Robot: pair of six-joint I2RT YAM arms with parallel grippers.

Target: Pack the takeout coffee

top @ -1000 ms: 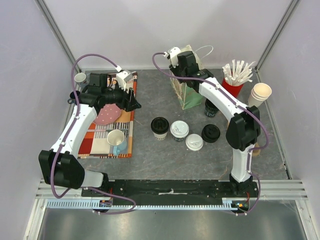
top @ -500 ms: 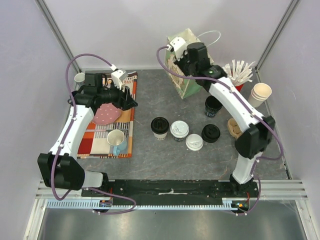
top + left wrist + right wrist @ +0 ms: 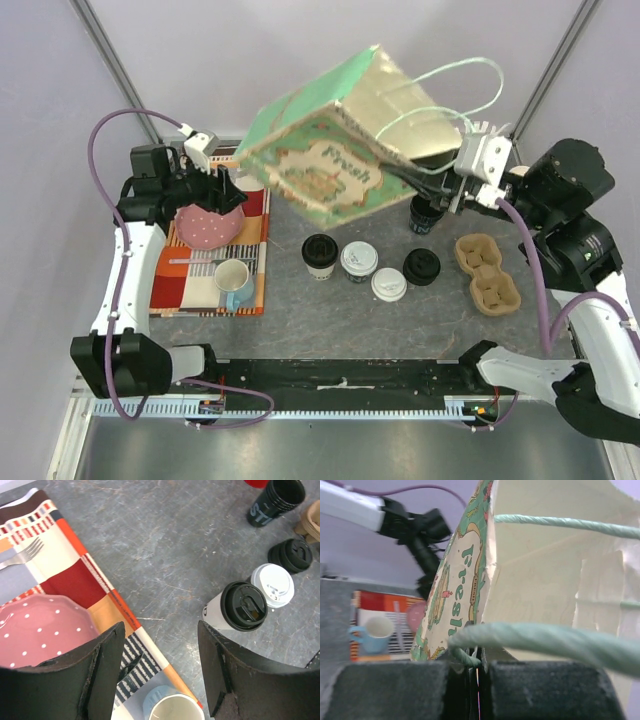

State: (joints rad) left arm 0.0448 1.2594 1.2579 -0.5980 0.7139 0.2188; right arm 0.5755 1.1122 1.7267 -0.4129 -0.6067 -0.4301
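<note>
One takeout coffee cup with a white sip lid stands mid-table, with a loose white lid beside it; the left wrist view shows the cup. Beside them is a pale cup with a black lid (image 3: 320,252) (image 3: 243,606). My right gripper (image 3: 418,182) (image 3: 479,672) is shut on the rim of a green printed paper bag (image 3: 330,150) (image 3: 545,580), next to its rope handle (image 3: 545,640). The bag hangs tilted high above the table and hides the back area. My left gripper (image 3: 228,195) (image 3: 160,645) is open and empty above the placemat's right edge, by the pink bowl (image 3: 205,225) (image 3: 40,630).
A loose black lid (image 3: 421,266) and a black cup (image 3: 425,215) sit right of the cups. A cardboard cup carrier (image 3: 487,270) lies at the right. The striped placemat (image 3: 175,285) holds a blue mug (image 3: 232,280) and a fork (image 3: 22,555).
The right gripper shut on the bag's rim, then lifted it off the back of the table and swung it up, tilted. The left arm drew back left over the bowl.
</note>
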